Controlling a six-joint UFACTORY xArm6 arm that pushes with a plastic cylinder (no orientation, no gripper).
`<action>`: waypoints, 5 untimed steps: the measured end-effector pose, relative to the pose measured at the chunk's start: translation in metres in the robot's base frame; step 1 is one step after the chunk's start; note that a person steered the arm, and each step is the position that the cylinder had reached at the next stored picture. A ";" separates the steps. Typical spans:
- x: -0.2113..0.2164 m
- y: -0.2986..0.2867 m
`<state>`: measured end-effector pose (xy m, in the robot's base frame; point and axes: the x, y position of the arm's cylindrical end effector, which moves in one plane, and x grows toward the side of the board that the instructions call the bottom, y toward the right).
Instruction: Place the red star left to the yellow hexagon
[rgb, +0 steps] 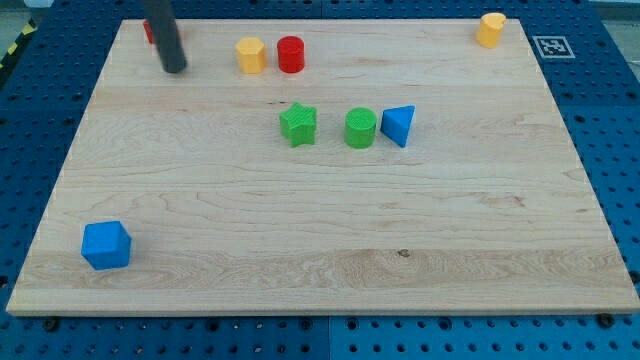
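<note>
Up near the view's top left, my tip (174, 68) rests on the wooden board (320, 250), a bare rod grasping nothing. Just behind it, a red block (148, 31), largely hidden, shape unclear. Well to its right sits the yellow hexagon (250, 55), the red cylinder (290, 54) just beside it.

Light is bright and even over the pale worktop (320, 230), with no glare. Blocks cast only faint, short shadows. Focus is sharp across the view; the dark rod (165, 35) looks slightly soft.
</note>
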<state>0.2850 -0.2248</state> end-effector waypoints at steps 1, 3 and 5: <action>-0.033 -0.052; -0.094 -0.079; -0.094 -0.064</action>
<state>0.1909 -0.2885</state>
